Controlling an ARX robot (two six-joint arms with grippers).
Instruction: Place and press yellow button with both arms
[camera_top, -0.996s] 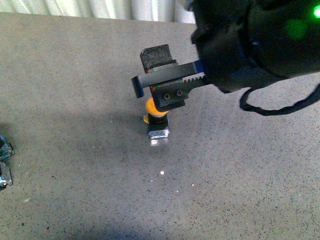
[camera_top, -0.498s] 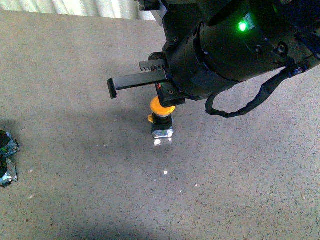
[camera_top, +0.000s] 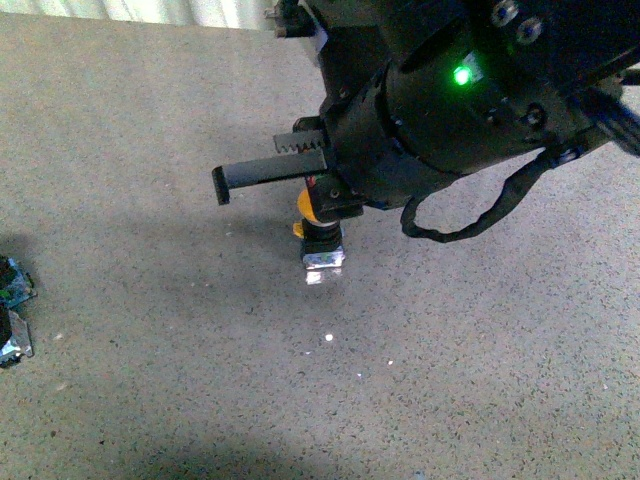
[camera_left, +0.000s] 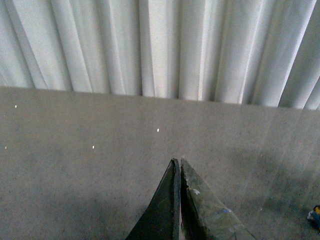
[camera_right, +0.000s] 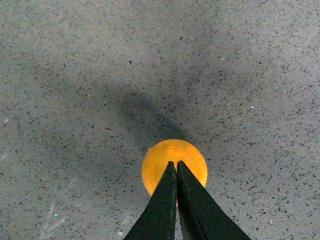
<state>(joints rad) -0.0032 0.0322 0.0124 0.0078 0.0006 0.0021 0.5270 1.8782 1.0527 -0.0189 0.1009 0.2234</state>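
Observation:
The yellow button (camera_top: 321, 238) stands upright on the grey tabletop, with its metal base on the surface and a black neck above it. In the front view my right arm (camera_top: 450, 100), bulky and black with a green light, hangs over it and covers most of the cap. In the right wrist view the right gripper (camera_right: 175, 164) is shut, its tips over the middle of the round yellow cap (camera_right: 159, 159). I cannot tell how hard they bear on it. My left gripper (camera_left: 177, 161) is shut on nothing, above bare table and pointing toward the curtain.
A toothed rail (camera_top: 265, 172) juts left from the right gripper's body. A small shiny dark piece (camera_top: 10, 310) sits at the table's left edge. A white pleated curtain (camera_left: 160, 45) runs along the far edge. A black cable loop (camera_top: 470, 215) hangs under the right arm.
The right arm's body has swung forward and left over the button, hiding more of the yellow cap. The button stays upright in nearly the same place.

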